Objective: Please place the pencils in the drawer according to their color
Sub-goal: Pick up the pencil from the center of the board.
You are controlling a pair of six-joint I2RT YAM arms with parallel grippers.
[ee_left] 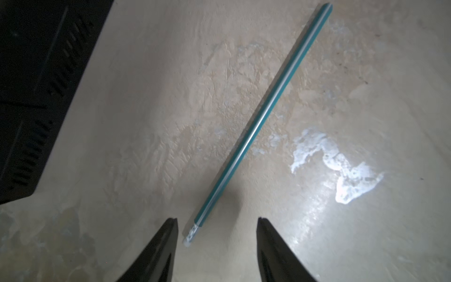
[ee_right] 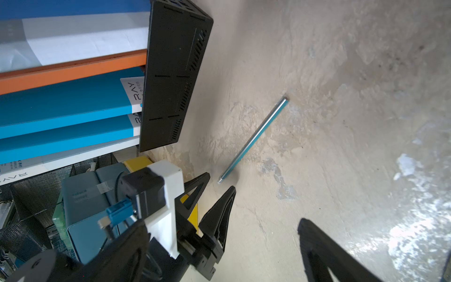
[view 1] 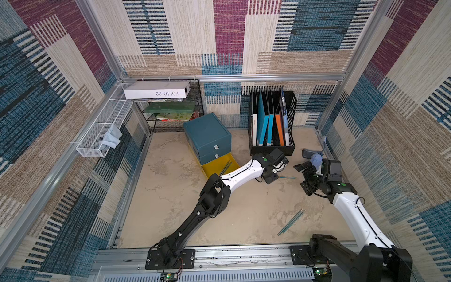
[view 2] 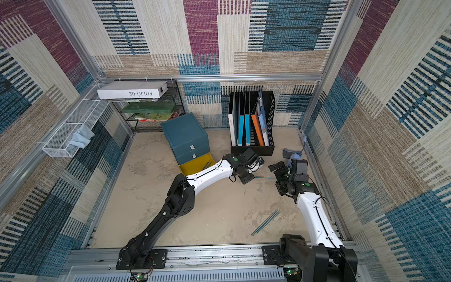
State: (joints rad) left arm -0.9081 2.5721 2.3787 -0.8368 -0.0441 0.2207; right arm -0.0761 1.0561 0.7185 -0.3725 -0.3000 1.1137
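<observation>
The left gripper (ee_left: 217, 221) has its jaws apart over the end of a thin teal-blue pencil (ee_left: 259, 127) lying flat on the beige table (ee_left: 122, 171). Pinching that close to the end may make the pencil pivot or skid away.

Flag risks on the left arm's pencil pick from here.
1. The left gripper is open around only the tip end of the teal pencil; if it closes there, the pencil may pivot or slip out.
2. The pencil lies flat on the table, so the fingertips could scrape the surface or miss it.
3. The open right gripper is close by, so the arms may clash.
</observation>
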